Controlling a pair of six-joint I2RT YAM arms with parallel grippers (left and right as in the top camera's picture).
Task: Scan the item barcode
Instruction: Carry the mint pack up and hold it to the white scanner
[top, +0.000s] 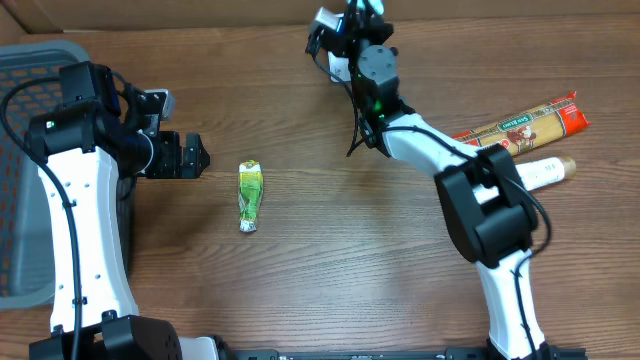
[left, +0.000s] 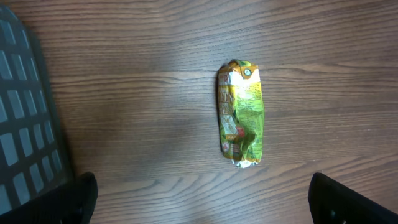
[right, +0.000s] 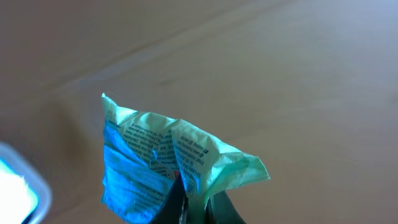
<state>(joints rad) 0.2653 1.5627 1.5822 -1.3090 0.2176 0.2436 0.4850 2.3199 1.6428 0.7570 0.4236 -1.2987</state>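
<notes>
My right gripper (right: 196, 202) is shut on a crumpled packet (right: 165, 162) with fine print on it, pinching its lower edge, and the packet looks blue-green in the light. No barcode can be made out on it. In the overhead view that gripper (top: 335, 35) is raised at the table's far edge with a pale bit of the packet (top: 326, 18) showing. A green and yellow packet (top: 250, 195) lies flat on the wood, also seen as the green packet (left: 241, 115) in the left wrist view. My left gripper (left: 202, 199) hangs open beside it, nothing between its fingers (left: 348, 202).
A grey slatted basket (top: 30, 100) stands at the left edge, right beside my left arm. A long pasta bag (top: 520, 125) and a white tube (top: 545, 172) lie at the right. A bright white shape (right: 15, 186) shows at the lower left of the right wrist view.
</notes>
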